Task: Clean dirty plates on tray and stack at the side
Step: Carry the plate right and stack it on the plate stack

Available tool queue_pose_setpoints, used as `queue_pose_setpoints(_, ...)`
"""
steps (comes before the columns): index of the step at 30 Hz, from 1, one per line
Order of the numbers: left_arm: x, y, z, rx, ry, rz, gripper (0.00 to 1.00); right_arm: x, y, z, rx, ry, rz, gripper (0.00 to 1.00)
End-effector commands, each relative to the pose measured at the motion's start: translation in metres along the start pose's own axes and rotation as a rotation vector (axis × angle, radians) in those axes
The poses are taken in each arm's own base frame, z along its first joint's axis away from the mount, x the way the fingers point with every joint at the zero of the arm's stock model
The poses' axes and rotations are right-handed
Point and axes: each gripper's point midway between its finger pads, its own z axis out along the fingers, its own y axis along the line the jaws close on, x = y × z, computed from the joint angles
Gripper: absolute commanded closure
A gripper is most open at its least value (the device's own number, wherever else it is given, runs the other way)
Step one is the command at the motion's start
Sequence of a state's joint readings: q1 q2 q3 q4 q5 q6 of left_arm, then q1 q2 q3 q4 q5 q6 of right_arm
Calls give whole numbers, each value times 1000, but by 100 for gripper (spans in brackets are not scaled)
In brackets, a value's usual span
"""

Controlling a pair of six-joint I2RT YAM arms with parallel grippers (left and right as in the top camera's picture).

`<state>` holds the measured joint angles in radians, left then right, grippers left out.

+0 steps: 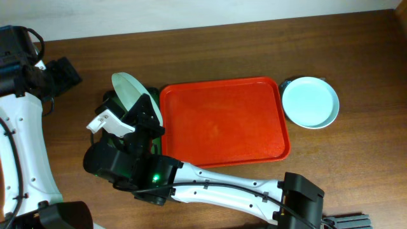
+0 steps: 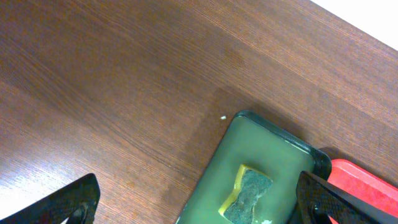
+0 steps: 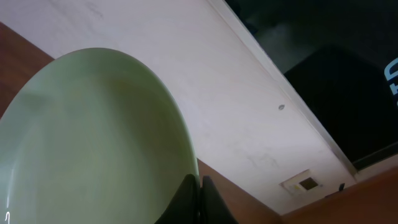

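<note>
The red-orange tray (image 1: 222,149) lies mid-table with nothing on it. My right gripper (image 1: 142,105) reaches past its left end and is shut on the rim of a pale mint-green plate (image 1: 129,90), held tilted on edge above the table. The right wrist view shows that plate (image 3: 93,143) filling the left side, with my right gripper (image 3: 200,182) pinching its edge. Another pale plate (image 1: 310,102) lies flat just right of the tray. My left gripper (image 1: 63,72) hangs open at the far left; in its own view the left gripper (image 2: 199,202) has nothing between its fingers.
A dark green tray (image 2: 261,146) with a yellow-and-grey sponge (image 2: 249,194) lies against the red tray's left end (image 2: 364,180). From overhead my right arm (image 1: 210,187) covers most of the green tray (image 1: 154,91). Something dark (image 1: 285,82) shows beside the right-hand plate.
</note>
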<state>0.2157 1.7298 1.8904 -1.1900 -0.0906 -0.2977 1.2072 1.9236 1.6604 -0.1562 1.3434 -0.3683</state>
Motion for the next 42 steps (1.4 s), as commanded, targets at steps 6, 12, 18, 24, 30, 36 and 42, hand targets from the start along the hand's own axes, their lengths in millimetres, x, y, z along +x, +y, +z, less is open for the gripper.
queue_pose_setpoints(6,1,2,3,-8,6,-14,1,46,49,39,-350,186,379,96)
queue_pose_setpoints(12,1,2,3,-8,6,-14,1,100,43,92,-772,545,713,96)
queue_pose_setpoints(18,1,2,3,-8,6,-14,1,247,-86,154,-666,961,942,96)
queue_pose_setpoints(24,1,2,3,-8,7,-14,1,417,-225,133,-361,1294,1098,96)
queue_pose_setpoints(30,1,2,3,-8,7,-14,1,471,-272,101,-279,1376,1270,81)
queue_pose_setpoints(36,1,2,3,-8,7,-14,1,402,-191,115,-614,1309,1030,43)
queue_pose_setpoints(42,1,2,3,-8,7,-14,1,403,-99,109,-504,1424,901,47)
